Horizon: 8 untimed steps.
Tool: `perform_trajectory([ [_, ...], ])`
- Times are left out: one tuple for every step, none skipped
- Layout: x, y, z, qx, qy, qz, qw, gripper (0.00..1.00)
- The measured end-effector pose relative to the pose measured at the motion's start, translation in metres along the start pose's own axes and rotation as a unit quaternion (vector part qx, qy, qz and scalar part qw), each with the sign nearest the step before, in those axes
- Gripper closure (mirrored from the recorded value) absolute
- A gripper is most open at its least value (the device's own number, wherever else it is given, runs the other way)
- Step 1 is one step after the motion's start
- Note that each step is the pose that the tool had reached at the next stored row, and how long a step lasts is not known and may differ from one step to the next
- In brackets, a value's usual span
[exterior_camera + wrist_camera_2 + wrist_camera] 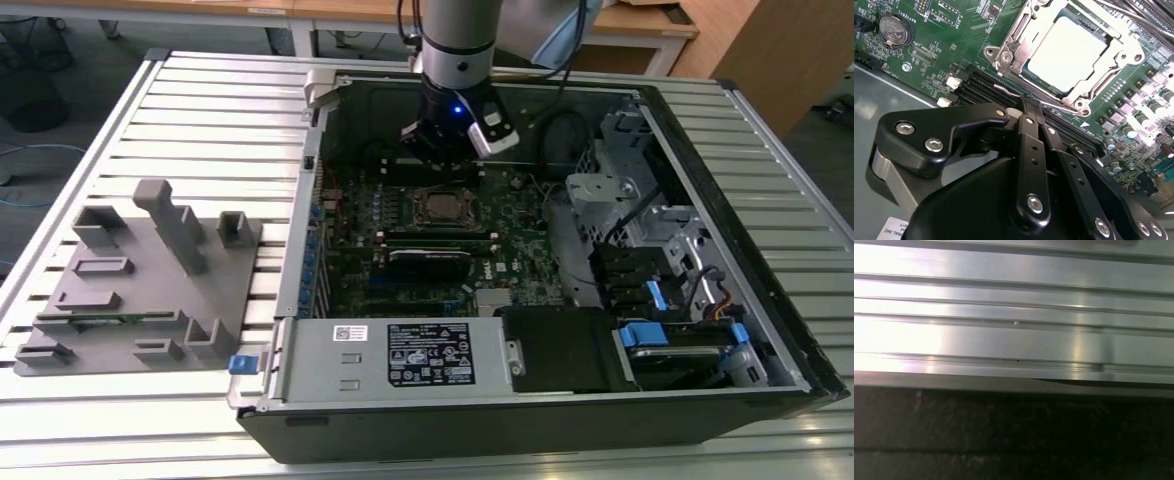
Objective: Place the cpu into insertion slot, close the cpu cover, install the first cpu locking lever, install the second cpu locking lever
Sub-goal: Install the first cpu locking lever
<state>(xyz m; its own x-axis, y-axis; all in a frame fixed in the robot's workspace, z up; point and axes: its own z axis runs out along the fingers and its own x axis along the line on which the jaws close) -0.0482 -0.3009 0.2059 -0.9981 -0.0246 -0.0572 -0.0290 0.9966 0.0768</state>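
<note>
My end effector [1030, 102] is clenched, fingers pressed together, at mid-frame in the second wrist view, just below the insertion slot [999, 54]. The cpu [1069, 50] sits in that slot at upper right, with the cpu cover [1125, 45] lying flat around it.

Comes evenly from overhead in the exterior view, bright on the slatted metal surface [120, 110], with white glare along the slats toward the exterior view's left edge and along the bottom. Falls off inside the open computer case [534, 425], deep in shadow along the far wall and under the arm [454, 40]. Glows blue at a small lamp [458, 108] on the wrist. In the second wrist view, washes the cpu [1069, 52] top out to near white, glints on the cpu cover [1023, 52], and leaves the black hand [1030, 102] close, dark and soft. In the first wrist view, flares in broad white bands across metal slats and drops to grainy near-black below.
</note>
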Motion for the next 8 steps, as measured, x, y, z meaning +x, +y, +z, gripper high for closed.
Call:
perform_trajectory([
  [0.0000, 0.0000, 0.0004, 0.0000, 0.0000, 0.000, 1.0000, 0.89],
  [0.0001, -0.0001, 0.0007, 0.0000, 0.0000, 0.000, 1.0000, 0.89],
  [0.0001, -0.0001, 0.0010, 0.0000, 0.0000, 0.000, 1.0000, 0.89],
  [0.0001, -0.0001, 0.0013, 0.0000, 0.0000, 0.000, 1.0000, 0.89],
  [0.0001, -0.0001, 0.0015, 0.0000, 0.0000, 0.000, 1.0000, 0.89],
  [0.0001, -0.0001, 0.0016, 0.0001, 0.0000, 0.000, 1.0000, 0.89],
  [0.0001, -0.0001, 0.0017, 0.0001, 0.0000, 0.000, 1.0000, 0.89],
  [0.0001, -0.0001, 0.0018, -0.0001, 0.0000, 0.000, 1.0000, 0.89],
])
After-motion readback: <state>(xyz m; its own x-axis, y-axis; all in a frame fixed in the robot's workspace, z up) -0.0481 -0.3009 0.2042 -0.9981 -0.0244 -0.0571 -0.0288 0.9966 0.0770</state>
